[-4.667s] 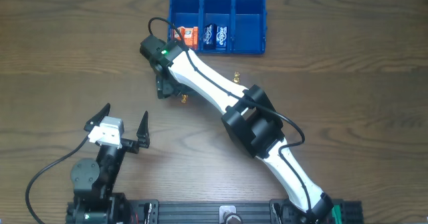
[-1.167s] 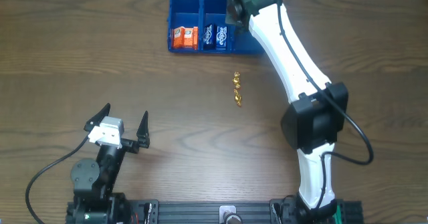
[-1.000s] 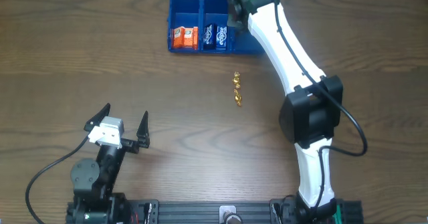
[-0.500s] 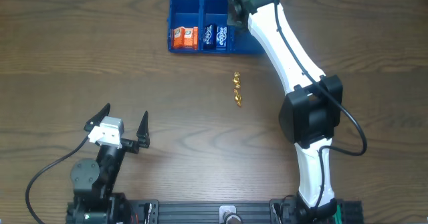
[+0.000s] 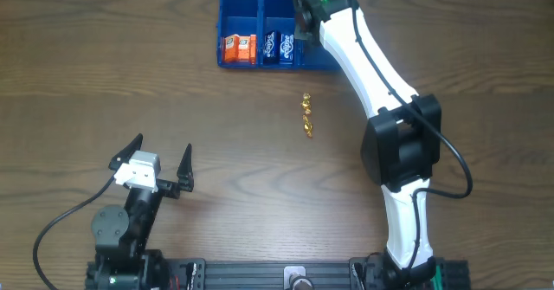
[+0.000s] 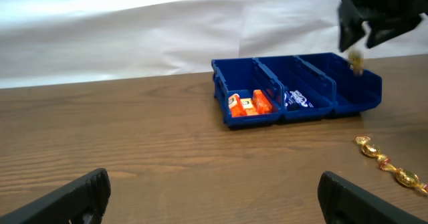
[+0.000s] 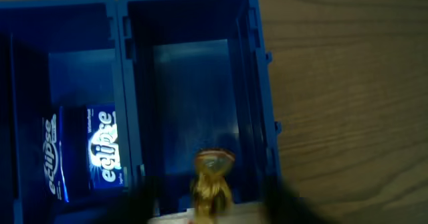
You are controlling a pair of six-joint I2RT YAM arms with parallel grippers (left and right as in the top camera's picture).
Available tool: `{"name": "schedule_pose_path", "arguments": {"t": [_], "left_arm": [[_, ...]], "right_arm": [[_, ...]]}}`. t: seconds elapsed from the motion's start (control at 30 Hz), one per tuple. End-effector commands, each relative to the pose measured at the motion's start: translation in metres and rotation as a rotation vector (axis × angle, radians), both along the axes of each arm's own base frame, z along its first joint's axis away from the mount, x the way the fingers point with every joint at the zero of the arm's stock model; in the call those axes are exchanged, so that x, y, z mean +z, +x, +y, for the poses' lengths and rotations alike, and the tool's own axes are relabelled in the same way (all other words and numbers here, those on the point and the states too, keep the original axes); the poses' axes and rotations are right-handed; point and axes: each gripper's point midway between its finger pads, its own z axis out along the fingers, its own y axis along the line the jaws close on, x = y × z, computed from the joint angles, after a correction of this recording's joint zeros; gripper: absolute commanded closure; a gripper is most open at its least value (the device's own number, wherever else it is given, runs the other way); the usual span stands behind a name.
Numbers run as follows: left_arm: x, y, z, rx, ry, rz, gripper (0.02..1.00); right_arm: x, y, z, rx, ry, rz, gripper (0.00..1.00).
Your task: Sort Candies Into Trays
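Since the earliest frame the right arm has swung from the table beside the loose sweets up to the tray, and in the last second it has barely shifted. The right gripper (image 7: 211,207) is letting go of a gold candy (image 7: 212,174) — a small, shiny foil piece with a twisted wrapper, upright below the fingers. It is dropping into the right compartment of the blue tray (image 7: 120,83); the left wrist view puts it at about rim height. The middle compartment holds dark blue packs (image 7: 87,150), and the left one holds orange candies (image 5: 238,48). On the wooden table (image 5: 86,82), a short string of gold sweets (image 5: 307,117) lies near the tray — apart from it, on the arms' side. The left gripper (image 5: 163,145) sits close to its base, fingers spread wide, well apart from the tray.
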Motion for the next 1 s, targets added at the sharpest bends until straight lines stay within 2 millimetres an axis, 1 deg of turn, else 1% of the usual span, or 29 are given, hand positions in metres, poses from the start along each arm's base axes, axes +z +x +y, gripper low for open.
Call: {"name": "schedule_pose_path", "arguments": {"t": [0.03,0.27,0.33,0.37,0.4,0.43,0.47,0.53,0.6,0.63,0.7,0.73,0.8,0.83,0.9,1.0], "left_arm": [[-0.016,-0.001,-0.003,-0.02,-0.009,0.048,0.02],[-0.016,-0.001,-0.003,-0.02,-0.009,0.048,0.02],[-0.016,-0.001,-0.003,-0.02,-0.009,0.048,0.02],[-0.016,-0.001,-0.003,-0.02,-0.009,0.048,0.02],[-0.016,-0.001,-0.003,-0.02,-0.009,0.048,0.02],[-0.016,-0.001,-0.003,-0.02,-0.009,0.048,0.02],[-0.016,-0.001,-0.003,-0.02,-0.009,0.048,0.02],[-0.016,-0.001,-0.003,-0.02,-0.009,0.047,0.02],[-0.016,-0.001,-0.003,-0.02,-0.009,0.048,0.02],[-0.016,-0.001,-0.003,-0.02,-0.009,0.048,0.02],[-0.016,-0.001,-0.003,-0.02,-0.009,0.048,0.02],[-0.016,-0.001,-0.003,-0.02,-0.009,0.048,0.02],[-0.016,-0.001,-0.003,-0.02,-0.009,0.048,0.02],[-0.016,-0.001,-0.003,-0.02,-0.009,0.048,0.023],[-0.016,-0.001,-0.003,-0.02,-0.009,0.048,0.02],[-0.016,-0.001,-0.003,-0.02,-0.009,0.048,0.02]], "right_arm": [[0.001,0.001,-0.007,-0.008,-0.022,-0.004,0.001],[0.002,-0.001,-0.008,-0.008,-0.024,0.002,0.001],[0.007,-0.005,-0.009,-0.008,-0.027,0.009,0.001],[0.013,-0.01,-0.01,-0.006,-0.028,0.013,0.001],[0.025,-0.026,-0.007,0.013,-0.017,0.045,0.001],[0.029,-0.035,-0.004,0.027,-0.005,0.065,0.001],[0.034,-0.051,0.001,0.052,0.023,0.11,0.001],[0.039,-0.076,0.009,0.087,0.054,0.184,0.001],[0.038,-0.103,0.013,0.093,0.059,0.273,0.001],[0.035,-0.119,0.013,0.09,0.047,0.331,0.001],[0.029,-0.136,0.014,0.088,0.033,0.399,0.001],[0.021,-0.147,0.016,0.092,0.026,0.442,0.001],[0.013,-0.156,0.021,0.105,0.027,0.481,0.001],[0.002,-0.164,0.024,0.114,0.029,0.514,0.001],[-0.012,-0.172,0.026,0.12,0.029,0.551,0.001],[-0.041,-0.188,0.029,0.125,0.04,0.617,0.001]]}}
